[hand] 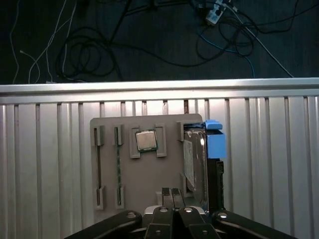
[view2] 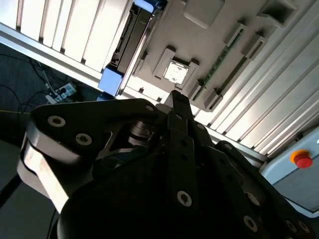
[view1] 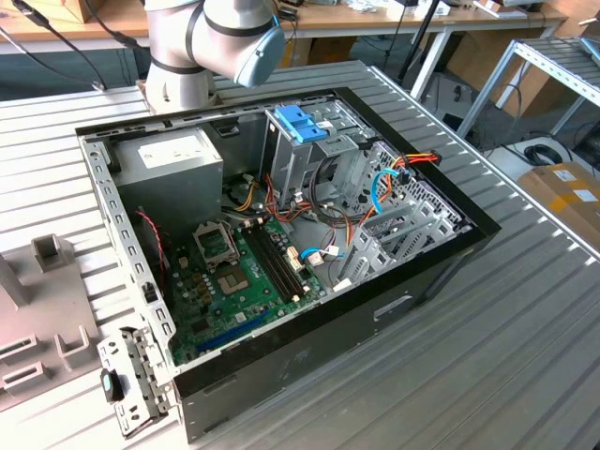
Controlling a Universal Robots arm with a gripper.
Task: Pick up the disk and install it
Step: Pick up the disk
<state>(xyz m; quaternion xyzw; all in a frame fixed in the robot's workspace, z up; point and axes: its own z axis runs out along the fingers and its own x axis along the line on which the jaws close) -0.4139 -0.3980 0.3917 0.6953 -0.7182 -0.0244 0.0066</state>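
Bright, even light; the table [view2: 279,99] glares, the tool [view2: 177,98] shadowed.

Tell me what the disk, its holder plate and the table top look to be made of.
The disk: dull grey metal body by its sheen, with matte blue rails that look like plastic. The holder plate: flat matte grey, likely moulded plastic, though painted metal cannot be ruled out. The table top: ribbed slats with a pale brushed shine, probably aluminium.
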